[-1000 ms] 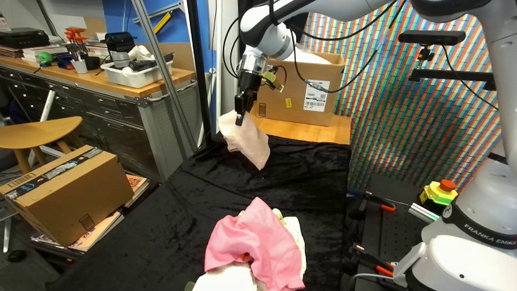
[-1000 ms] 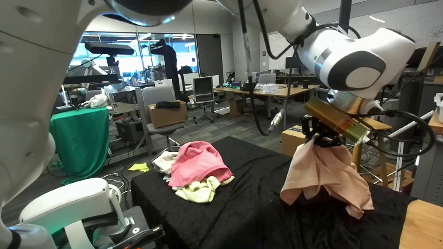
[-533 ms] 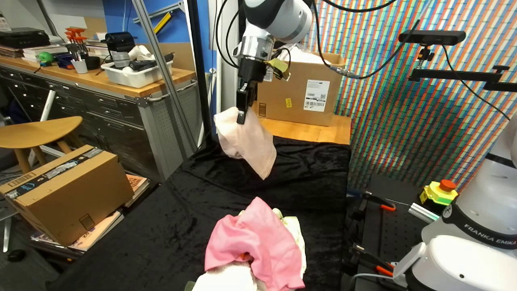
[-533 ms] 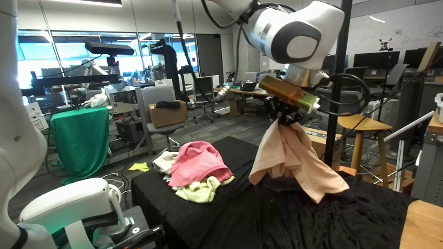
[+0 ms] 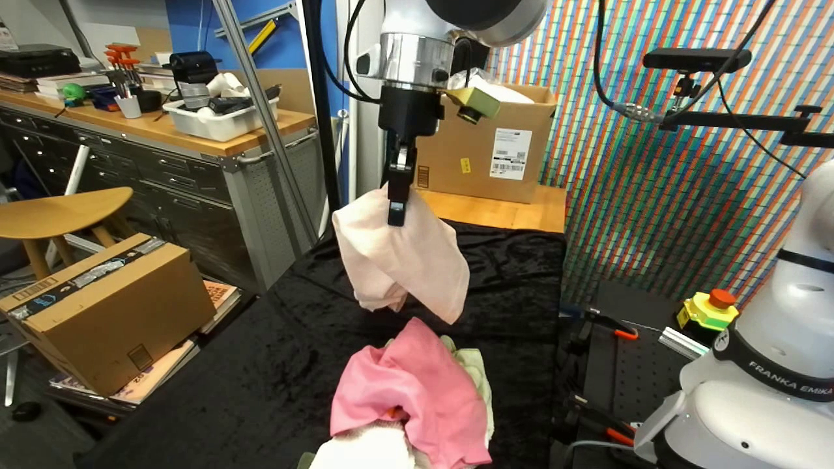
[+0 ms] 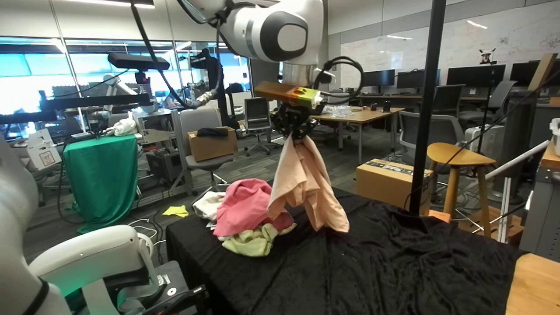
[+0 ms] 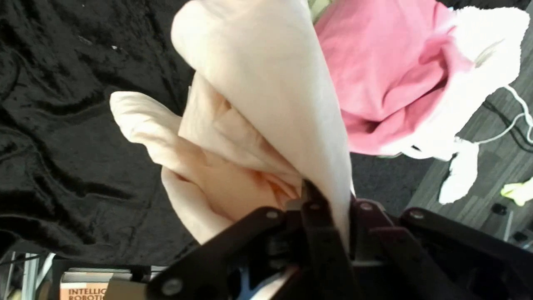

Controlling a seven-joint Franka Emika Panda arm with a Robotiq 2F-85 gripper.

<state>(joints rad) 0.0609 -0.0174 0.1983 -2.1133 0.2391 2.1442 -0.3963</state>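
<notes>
Beyond the pink cloth (image 5: pixel 423 384) and above the black table cover (image 5: pixel 260 378), in an exterior view, the gripper (image 5: pixel 397 215) points down with its jaws drawn together on the upper part of a peach cloth (image 5: pixel 423 254), which hangs in loose folds, its lowest corner near the pink cloth. Under the pink cloth some white cloth (image 5: pixel 368 449) sticks out, and beside it some pale green cloth (image 5: pixel 479 371). Farther past the pink cloth than the gripper stands a cardboard box (image 5: pixel 475 153) with a white label. Well to the left of the pink cloth, in an exterior view, hangs a green drape (image 6: pixel 103 179), and well to its right is a wooden stool (image 6: pixel 461 155); here the peach cloth falls partly in front of the pink cloth's edge, and whether the two touch cannot be told. From the wrist view, the dark fingers (image 7: pixel 327 246) have peach cloth gathered between them, pink cloth just beside it; a book (image 7: pixel 83 289) shows well apart from the pink cloth, past the table cover's edge.
</notes>
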